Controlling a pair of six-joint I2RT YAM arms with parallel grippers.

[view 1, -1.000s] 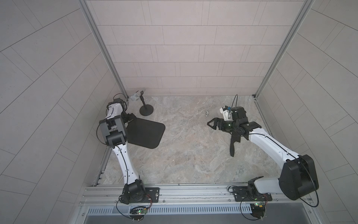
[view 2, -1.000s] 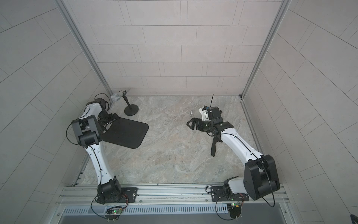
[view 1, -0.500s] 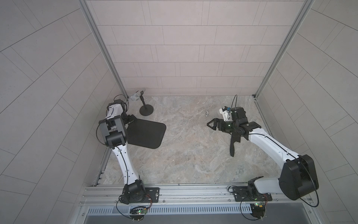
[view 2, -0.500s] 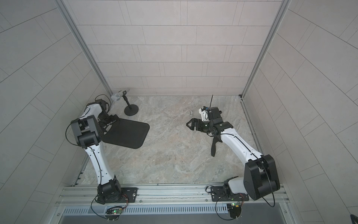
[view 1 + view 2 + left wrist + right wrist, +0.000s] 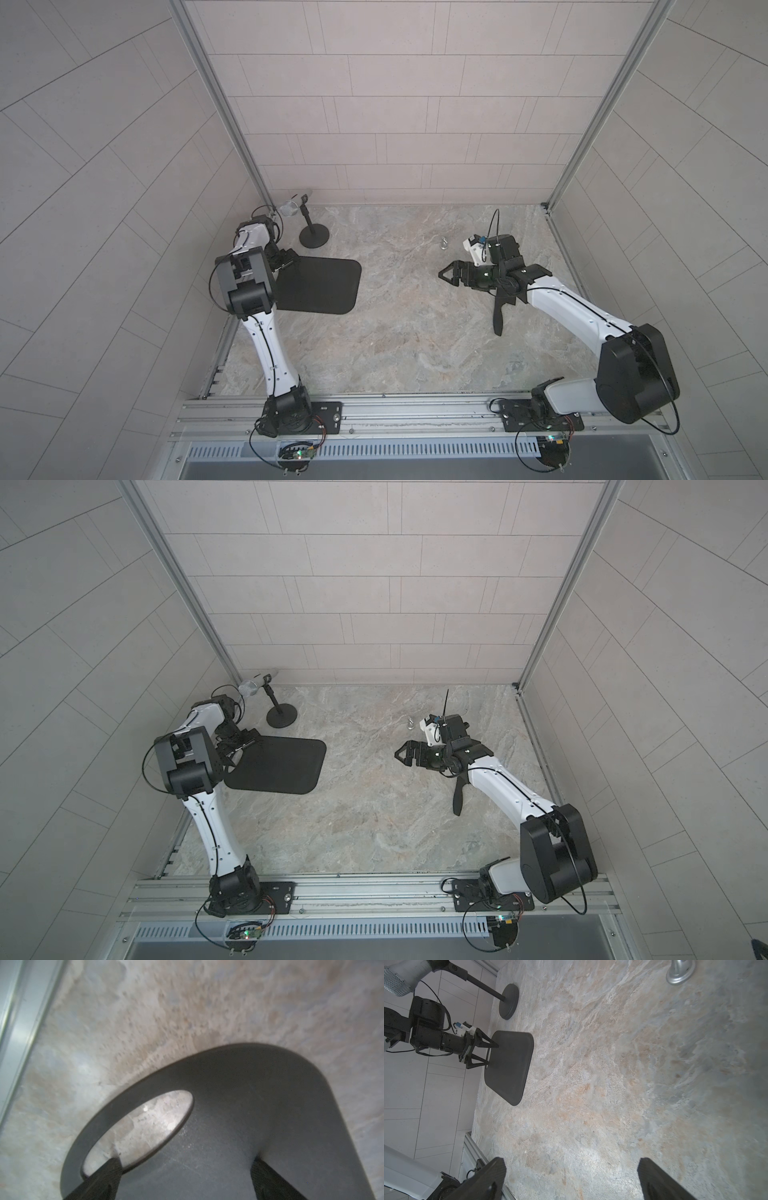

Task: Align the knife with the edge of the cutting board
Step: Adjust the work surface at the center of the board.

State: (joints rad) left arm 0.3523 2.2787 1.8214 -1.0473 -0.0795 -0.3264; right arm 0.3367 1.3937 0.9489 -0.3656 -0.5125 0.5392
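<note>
The cutting board (image 5: pixel 320 286) lies flat on the table (image 5: pixel 395 345) at about 9 o'clock in both top views. The knife (image 5: pixel 498 320) lies far away at about 3 o'clock, so the two are well apart. The knife's thin end points to 6 o'clock, and its other end is hidden under the right arm.

The left gripper (image 5: pixel 286 262) is at the board's end with the oval hole (image 5: pixel 141 1128). Its fingers are spread wide. In the left wrist view one fingertip (image 5: pixel 108 1167) sits at the hole and the other is over the flat black part. It pinches nothing.

The right gripper (image 5: pixel 446 274) hangs above the bare table, spread wide and empty. It points to 9 o'clock, toward the board, with the knife behind it at about 5 o'clock.

It looks like the task is just starting, because the board and the knife are still apart. Next, the right gripper likely has to go across to the board and close on its end. The board is thin and flat, so that grab may be tricky. Then it must pull the board to the middle of the table, toward the knife.
</note>
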